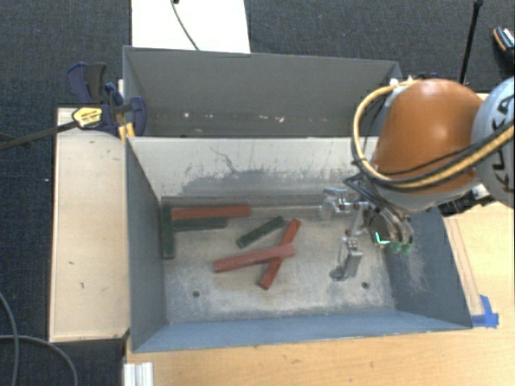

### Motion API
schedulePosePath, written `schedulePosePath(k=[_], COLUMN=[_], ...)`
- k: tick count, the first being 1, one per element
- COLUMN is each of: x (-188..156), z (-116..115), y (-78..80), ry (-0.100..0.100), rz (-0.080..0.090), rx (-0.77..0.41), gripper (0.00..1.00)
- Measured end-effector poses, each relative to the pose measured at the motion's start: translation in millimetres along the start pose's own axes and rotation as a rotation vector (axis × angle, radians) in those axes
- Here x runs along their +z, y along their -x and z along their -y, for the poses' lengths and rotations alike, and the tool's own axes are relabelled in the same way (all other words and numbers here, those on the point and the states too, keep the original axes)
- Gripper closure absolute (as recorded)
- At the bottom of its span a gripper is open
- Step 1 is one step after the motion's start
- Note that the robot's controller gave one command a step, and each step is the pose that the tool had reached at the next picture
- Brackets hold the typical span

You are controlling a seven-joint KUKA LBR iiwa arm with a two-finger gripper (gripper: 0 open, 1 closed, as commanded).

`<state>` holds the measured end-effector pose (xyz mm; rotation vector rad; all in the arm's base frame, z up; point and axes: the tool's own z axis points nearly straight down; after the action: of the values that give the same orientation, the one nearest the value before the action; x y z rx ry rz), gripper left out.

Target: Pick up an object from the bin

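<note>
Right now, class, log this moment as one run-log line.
gripper: over bare bin floor, right side | nearest things: crossed red bars, toward bin's middle | picked: nothing yet

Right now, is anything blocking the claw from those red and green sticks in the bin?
Nothing visible does. The gripper hangs at right in the bin over bare floor; the nearest crossed red sticks lie to its left in the view, only bare floor between.

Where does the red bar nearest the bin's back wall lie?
In the camera view, the long red rectangular bar lies at the grey metal bin's back left, beside a dark green bar, well left of the hand.
</note>
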<state>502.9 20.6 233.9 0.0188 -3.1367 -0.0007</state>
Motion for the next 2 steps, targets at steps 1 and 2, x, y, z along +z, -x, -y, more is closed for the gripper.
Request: schedulePosePath(k=[1, 2], x=[166.7, 162.7], z=[-13.3, -82.8], y=[28.5, 51.8], ry=[0.0, 0.001], rz=[0.006, 0.011], rx=[-0.056, -0.389], gripper=[0.0, 0.0])
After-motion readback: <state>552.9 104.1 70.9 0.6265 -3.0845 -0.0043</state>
